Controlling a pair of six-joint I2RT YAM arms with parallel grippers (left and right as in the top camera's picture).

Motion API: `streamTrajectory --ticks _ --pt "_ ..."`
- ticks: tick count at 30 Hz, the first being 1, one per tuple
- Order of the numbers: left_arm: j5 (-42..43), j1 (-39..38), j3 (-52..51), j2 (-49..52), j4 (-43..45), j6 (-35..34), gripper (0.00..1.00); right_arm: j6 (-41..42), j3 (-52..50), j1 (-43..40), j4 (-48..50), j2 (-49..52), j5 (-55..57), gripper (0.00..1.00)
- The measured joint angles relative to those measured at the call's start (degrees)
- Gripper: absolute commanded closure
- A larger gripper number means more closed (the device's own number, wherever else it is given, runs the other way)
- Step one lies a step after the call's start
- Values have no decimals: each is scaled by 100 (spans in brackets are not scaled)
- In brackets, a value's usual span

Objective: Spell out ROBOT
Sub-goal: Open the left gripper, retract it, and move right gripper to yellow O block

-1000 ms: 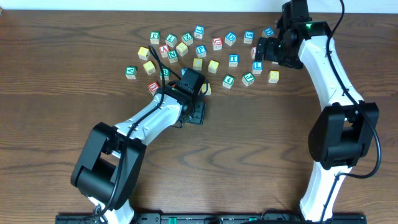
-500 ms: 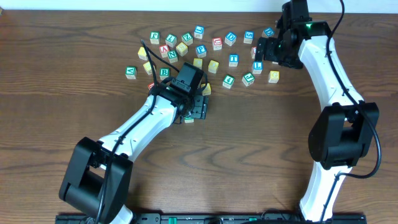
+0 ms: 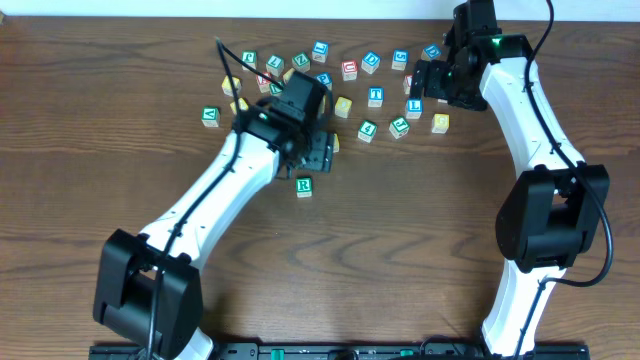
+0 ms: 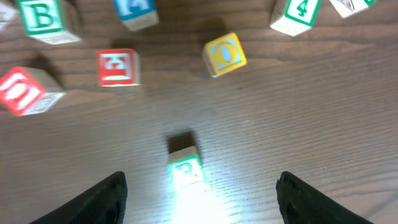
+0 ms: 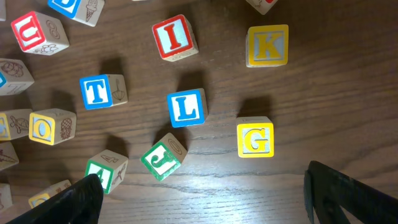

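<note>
Left gripper (image 3: 319, 153) spread wide, empty. Green R block (image 3: 304, 186) sits alone, near-edge side of block cluster (image 3: 375, 97). Right gripper (image 3: 424, 79) wide, empty, toward far-right corner.

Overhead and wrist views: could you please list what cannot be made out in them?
Overhead: whatever lies under the left arm is hidden by it.
Left wrist: the letter on the green block is washed out by glare.
Right wrist: the leftmost blocks are cut off by the frame edge.
</note>
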Motion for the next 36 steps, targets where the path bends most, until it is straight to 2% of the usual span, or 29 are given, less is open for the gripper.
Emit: streamTrajectory --ticks 18,36 --pt "0 1423 2098 -17 -1519 0 24 0 0 0 -2 0 0 1" --pt "0 1554 2144 -17 -1631 0 24 0 0 0 -2 0 2 1"
